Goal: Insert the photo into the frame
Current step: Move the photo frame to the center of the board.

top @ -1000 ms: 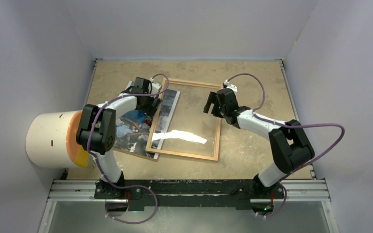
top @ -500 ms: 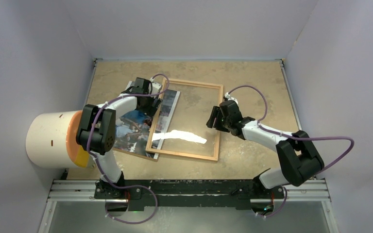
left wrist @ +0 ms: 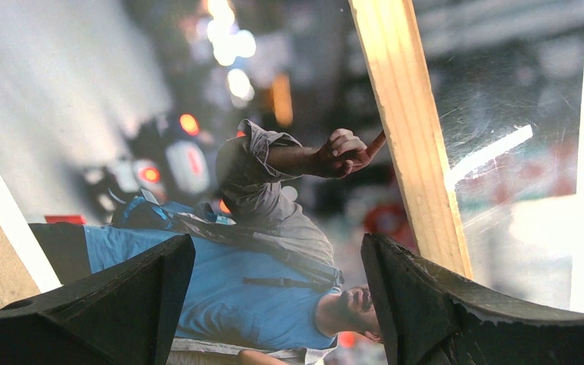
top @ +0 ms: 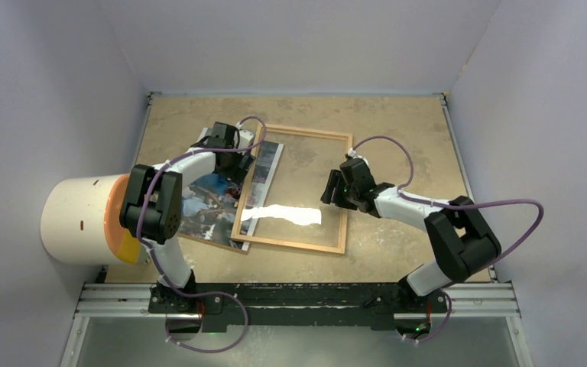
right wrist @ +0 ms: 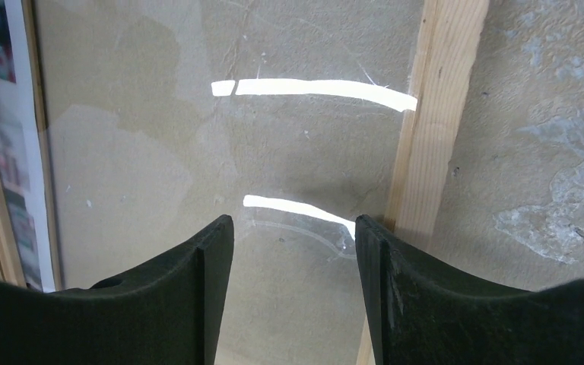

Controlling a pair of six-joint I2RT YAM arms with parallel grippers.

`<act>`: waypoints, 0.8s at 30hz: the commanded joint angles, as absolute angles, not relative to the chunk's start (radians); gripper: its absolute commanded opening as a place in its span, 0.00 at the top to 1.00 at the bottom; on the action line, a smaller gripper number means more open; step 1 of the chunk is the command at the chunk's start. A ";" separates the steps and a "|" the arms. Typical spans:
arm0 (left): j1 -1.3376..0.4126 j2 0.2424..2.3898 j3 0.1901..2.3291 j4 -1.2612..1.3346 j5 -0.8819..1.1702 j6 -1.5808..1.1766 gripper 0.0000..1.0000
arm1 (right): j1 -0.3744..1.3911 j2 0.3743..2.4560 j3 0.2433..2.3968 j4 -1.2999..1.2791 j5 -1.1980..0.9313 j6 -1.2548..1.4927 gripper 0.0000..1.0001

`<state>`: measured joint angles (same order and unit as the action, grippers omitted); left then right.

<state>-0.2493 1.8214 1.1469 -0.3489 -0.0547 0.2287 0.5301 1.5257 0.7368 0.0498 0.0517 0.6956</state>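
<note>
The top camera sits high behind the near edge, looking down on the whole table (top: 397, 122). The left wrist camera hangs very close over the photo (left wrist: 274, 198), the frame (left wrist: 414, 137) crossing at 1 o'clock. The right wrist camera looks down, close, at the frame's 3 o'clock rail; all three views share that frame.

Open table (top: 397, 115) beyond frame (top: 290, 242); white cylinder (top: 76, 220) blocks the left.

Light-wood frame (top: 306, 131) with glass pane lying flat; glossy photo (top: 210, 200) face up, right edge under frame's left rail
</note>
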 commanded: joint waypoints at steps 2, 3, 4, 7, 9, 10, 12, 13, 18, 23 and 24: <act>-0.259 1.826 1.116 -0.376 -0.046 0.245 0.14 | 0.531 1.519 0.777 0.002 0.075 0.691 0.38; -0.259 1.826 1.116 -0.377 -0.046 0.245 0.14 | 0.530 1.507 0.785 -0.016 0.079 0.691 0.38; -0.259 1.825 1.117 -0.376 -0.045 0.247 0.14 | 0.530 1.493 0.795 -0.039 0.085 0.690 0.38; -0.259 1.821 1.119 -0.379 -0.039 0.248 0.14 | 0.528 1.449 0.822 -0.086 0.079 0.696 0.37; -0.261 1.816 1.121 -0.382 -0.031 0.249 0.14 | 0.526 1.422 0.849 -0.111 0.104 0.682 0.34; -0.262 1.814 1.126 -0.381 -0.023 0.248 0.14 | 0.523 1.410 0.870 -0.120 0.114 0.676 0.33; -0.264 1.819 1.142 -0.385 -0.016 0.246 0.14 | 0.513 1.398 0.897 -0.140 0.130 0.666 0.30; -0.269 1.823 1.152 -0.387 -0.017 0.245 0.14 | 0.503 1.393 0.906 -0.148 0.132 0.662 0.29; -0.301 1.863 1.211 -0.400 -0.036 0.245 0.14 | 0.391 1.355 0.899 -0.147 0.058 0.662 0.27; -0.354 1.889 1.241 -0.406 -0.058 0.242 0.14 | 0.262 1.312 0.858 -0.132 -0.017 0.659 0.25; -0.366 1.892 1.244 -0.406 -0.062 0.242 0.14 | 0.245 1.310 0.853 -0.131 -0.033 0.658 0.25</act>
